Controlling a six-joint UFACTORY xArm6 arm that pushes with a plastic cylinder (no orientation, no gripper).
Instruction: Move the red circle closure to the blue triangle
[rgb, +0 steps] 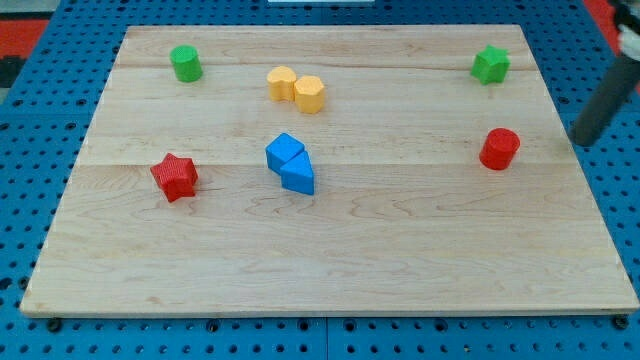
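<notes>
The red circle block (499, 148) stands on the wooden board (330, 250) at the view's right. The blue triangle (298, 176) lies near the board's middle, touching a blue cube (284, 151) just above and left of it. My rod comes in from the view's upper right, and my tip (579, 141) rests at the board's right edge, a little to the right of the red circle and apart from it.
A red star (174, 176) sits at the left. A green cylinder (186, 63) is at the top left, a green star (490, 65) at the top right. Two yellow blocks (296, 88) touch each other at the top middle.
</notes>
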